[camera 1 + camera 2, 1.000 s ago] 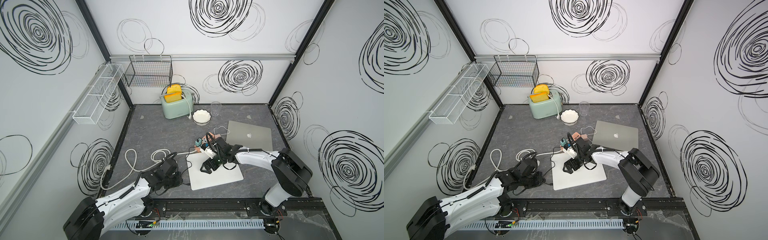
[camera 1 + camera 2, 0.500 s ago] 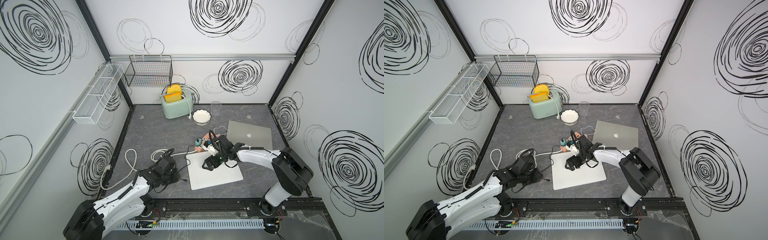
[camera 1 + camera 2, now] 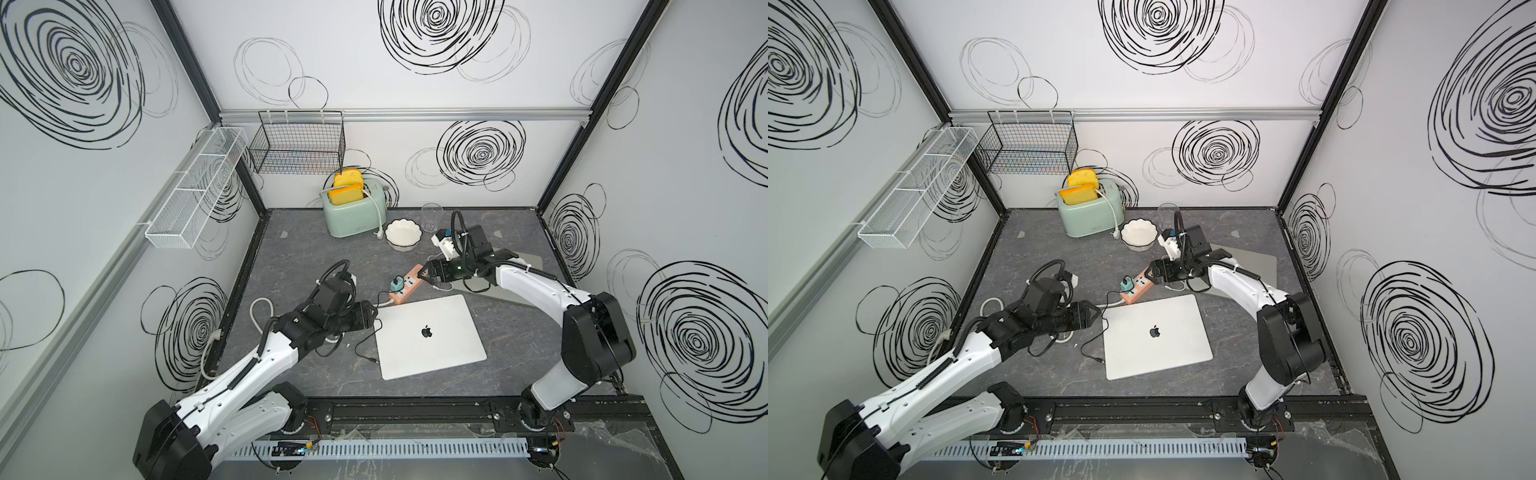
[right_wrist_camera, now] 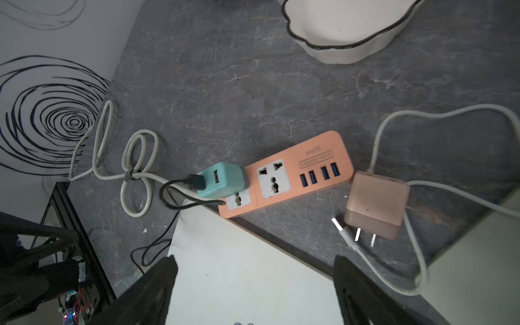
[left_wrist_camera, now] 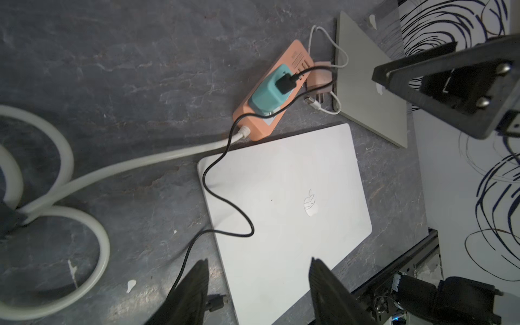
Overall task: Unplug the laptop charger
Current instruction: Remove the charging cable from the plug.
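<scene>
Silver laptop sits lid shut a bit toward 6 o'clock of the table's middle. The thin black cable runs from the teal adapter, loops over the laptop's 10 o'clock corner and ends on the table. Its plug end lies loose just off the laptop's 8 o'clock edge, not in any port as far as I can see. The teal adapter itself is seated in the orange power strip, which lies right off the laptop's 11 o'clock corner.

Left gripper hangs at the laptop's 9 to 10 o'clock side, fingers spread with nothing between them. Right gripper is over by the strip's 2 o'clock end, jaws wide apart too, empty.

A pink charger with a white cord lies on its side just past that end of the strip, prongs out in the open. A second grey laptop sits out at 2 o'clock.
</scene>
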